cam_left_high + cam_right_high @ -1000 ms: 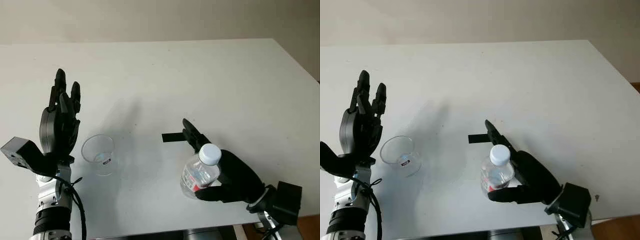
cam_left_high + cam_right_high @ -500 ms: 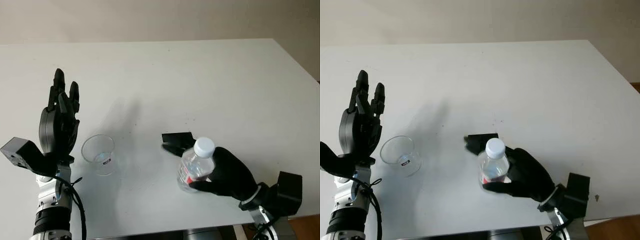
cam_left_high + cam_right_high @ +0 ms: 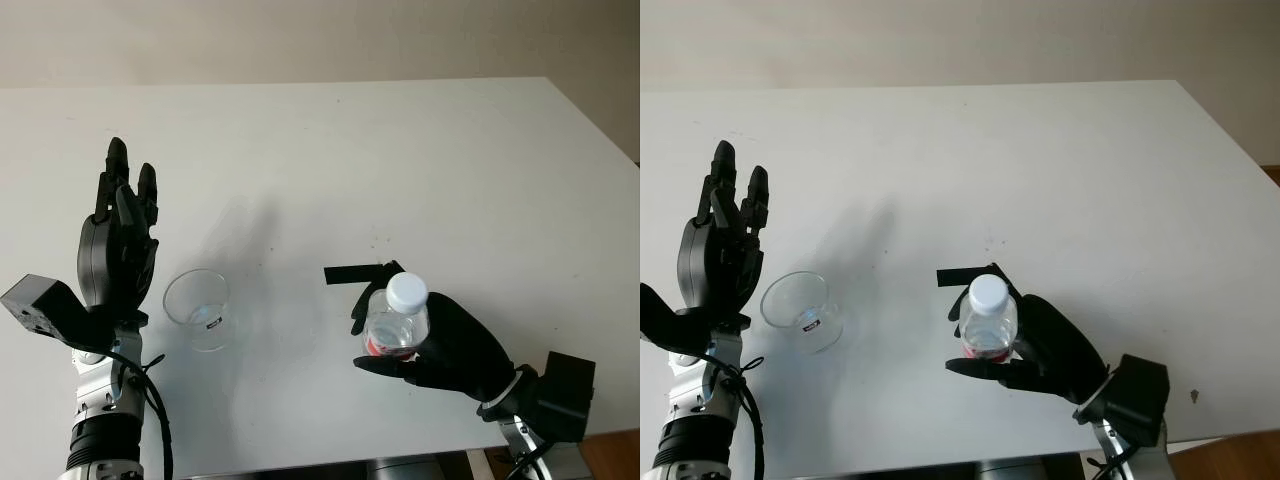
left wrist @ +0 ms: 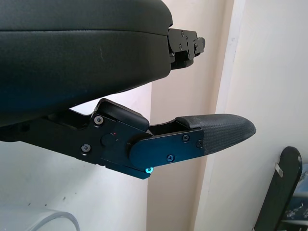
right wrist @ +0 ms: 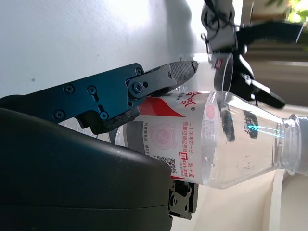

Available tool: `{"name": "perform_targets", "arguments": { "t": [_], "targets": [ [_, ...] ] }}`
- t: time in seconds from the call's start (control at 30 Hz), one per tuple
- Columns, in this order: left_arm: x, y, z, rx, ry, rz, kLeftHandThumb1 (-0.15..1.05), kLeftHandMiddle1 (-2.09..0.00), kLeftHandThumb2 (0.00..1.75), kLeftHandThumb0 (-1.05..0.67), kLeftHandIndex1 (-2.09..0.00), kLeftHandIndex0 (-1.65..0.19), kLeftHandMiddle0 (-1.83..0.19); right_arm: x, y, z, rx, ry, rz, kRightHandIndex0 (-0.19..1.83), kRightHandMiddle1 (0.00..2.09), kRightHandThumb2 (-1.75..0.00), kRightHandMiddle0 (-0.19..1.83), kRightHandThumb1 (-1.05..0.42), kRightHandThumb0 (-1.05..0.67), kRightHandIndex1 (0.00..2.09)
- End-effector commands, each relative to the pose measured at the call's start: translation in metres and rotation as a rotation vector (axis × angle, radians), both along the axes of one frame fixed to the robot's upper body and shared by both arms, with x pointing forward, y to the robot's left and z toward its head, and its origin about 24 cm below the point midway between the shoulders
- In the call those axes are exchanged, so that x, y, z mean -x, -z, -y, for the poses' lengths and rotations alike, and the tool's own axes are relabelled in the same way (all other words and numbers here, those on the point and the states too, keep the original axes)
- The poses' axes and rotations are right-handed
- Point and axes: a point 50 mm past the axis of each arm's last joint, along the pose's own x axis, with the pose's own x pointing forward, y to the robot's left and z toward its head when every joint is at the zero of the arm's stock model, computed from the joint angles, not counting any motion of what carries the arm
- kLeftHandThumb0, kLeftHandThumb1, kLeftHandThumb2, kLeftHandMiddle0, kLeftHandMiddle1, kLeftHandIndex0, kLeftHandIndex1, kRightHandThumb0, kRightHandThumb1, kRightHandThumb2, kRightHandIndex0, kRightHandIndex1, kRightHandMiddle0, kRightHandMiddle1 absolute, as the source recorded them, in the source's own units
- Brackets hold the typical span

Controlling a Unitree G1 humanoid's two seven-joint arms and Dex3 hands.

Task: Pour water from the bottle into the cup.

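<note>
Lower right: right hand (image 3: 455, 345) fingers wrapped around the capped bottle (image 3: 394, 322), upright for carrying. Lower left: open left hand (image 3: 118, 250) beside the cup (image 3: 197, 308), holding nothing.

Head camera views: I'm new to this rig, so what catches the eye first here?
The right hand, near the table's front edge, grips a clear bottle with a white cap and red label. To its left stands an empty clear cup, and beside that the open left hand is raised, fingers pointing away.
</note>
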Motion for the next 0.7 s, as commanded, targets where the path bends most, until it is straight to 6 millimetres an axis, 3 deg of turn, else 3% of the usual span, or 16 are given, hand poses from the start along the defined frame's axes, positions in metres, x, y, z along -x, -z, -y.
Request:
{"name": "perform_targets", "arguments": {
  "t": [0.0, 0.3, 0.57, 0.67],
  "targets": [
    [0.0, -0.001, 0.0, 0.001, 0.003, 0.015, 1.05, 0.0, 0.62, -0.84, 0.0, 0.04, -0.02, -0.002, -0.003, -0.007, -0.015, 0.012, 0.011, -0.18, 2.09, -0.19, -0.19, -1.05, -0.29, 2.09],
    [-0.001, -0.003, 0.002, -0.001, -0.003, 0.014, 1.05, 0.0, 0.61, -0.84, 0.0, 0.03, -0.03, -0.03, -0.01, -0.025, -0.088, 0.105, 0.103, -0.06, 2.09, -0.08, -0.09, -1.05, -0.35, 2.09],
    [-0.002, -0.002, 0.005, 0.015, 0.007, 0.02, 1.05, 0.0, 0.58, -0.86, 0.0, 0.04, -0.05, -0.062, -0.029, -0.041, 0.005, 0.189, 0.217, 0.06, 2.09, -0.24, -0.07, -1.05, -0.26, 2.09],
    [-0.002, -0.002, 0.005, 0.024, 0.005, 0.019, 1.05, 0.0, 0.57, -0.87, 0.0, 0.04, -0.05, -0.08, -0.042, -0.048, 0.047, 0.191, 0.263, -0.07, 2.09, -0.27, -0.17, -1.05, -0.22, 2.09]
  ]
}}
